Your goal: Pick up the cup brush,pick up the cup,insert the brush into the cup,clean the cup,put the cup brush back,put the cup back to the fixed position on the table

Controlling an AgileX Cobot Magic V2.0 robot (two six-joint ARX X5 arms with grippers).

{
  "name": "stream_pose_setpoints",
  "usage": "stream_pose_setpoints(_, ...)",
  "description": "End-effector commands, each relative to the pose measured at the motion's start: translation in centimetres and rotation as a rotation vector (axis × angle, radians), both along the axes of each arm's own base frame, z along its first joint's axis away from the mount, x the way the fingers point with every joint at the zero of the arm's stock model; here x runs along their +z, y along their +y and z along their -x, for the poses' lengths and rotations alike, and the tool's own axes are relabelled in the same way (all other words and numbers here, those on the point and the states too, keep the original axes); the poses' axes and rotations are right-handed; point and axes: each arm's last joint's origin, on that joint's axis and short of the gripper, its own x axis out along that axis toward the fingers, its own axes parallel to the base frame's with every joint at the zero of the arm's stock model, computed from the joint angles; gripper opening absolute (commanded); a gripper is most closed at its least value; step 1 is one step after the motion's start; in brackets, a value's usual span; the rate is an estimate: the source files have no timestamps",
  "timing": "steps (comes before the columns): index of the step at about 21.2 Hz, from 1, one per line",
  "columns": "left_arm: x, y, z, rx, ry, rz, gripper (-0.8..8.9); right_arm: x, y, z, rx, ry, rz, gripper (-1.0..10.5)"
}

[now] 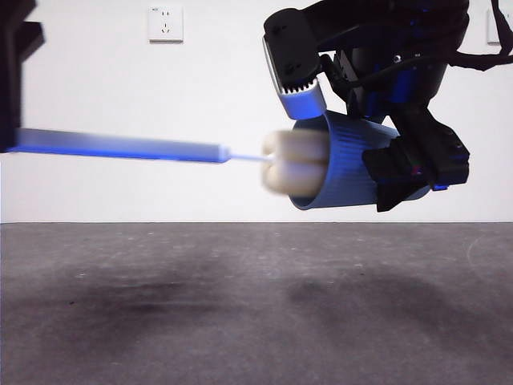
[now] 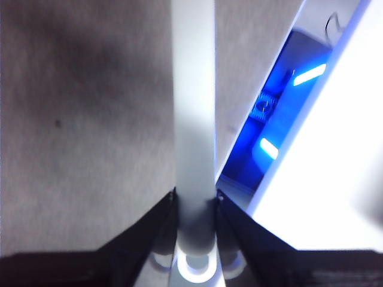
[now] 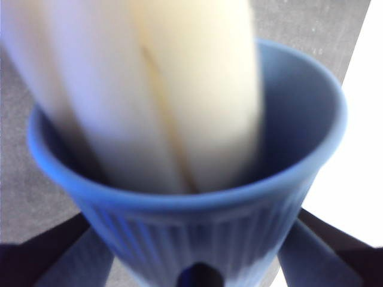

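The blue ribbed cup [image 1: 341, 164] hangs on its side in the air, mouth to the left, held by my right gripper [image 1: 409, 172], whose jaws are shut on its base. The cup fills the right wrist view [image 3: 197, 227]. The cup brush [image 1: 128, 147] lies level in the air; its cream sponge head [image 1: 295, 163] sits partly inside the cup's mouth and shows in the right wrist view [image 3: 161, 95]. My left gripper [image 2: 194, 209] is shut on the grey handle [image 2: 193, 107], at the left edge of the front view [image 1: 12, 96]. The dark grey table [image 1: 256, 313] lies below.
A white wall with a socket [image 1: 165, 23] stands behind. Shadows of the arms fall on the table surface [image 2: 78, 119].
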Motion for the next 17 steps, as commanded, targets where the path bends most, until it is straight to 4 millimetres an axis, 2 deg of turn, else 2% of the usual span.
stream_pose_setpoints(1,0.0,-0.6,-0.5,-0.023,-0.008,0.065,-0.09,0.1,0.6,0.3,0.021,-0.004,-0.036,-0.2)
stream_pose_setpoints(10,-0.9,-1.9,-1.7,-0.025,-0.001,0.114,-0.09,0.2,2.1,1.9,0.117,0.005,-0.091,-0.2)
stream_pose_setpoints(17,-1.0,-1.8,-1.6,-0.007,0.008,0.096,-0.09,0.2,2.0,1.8,0.101,-0.005,-0.084,-0.2)
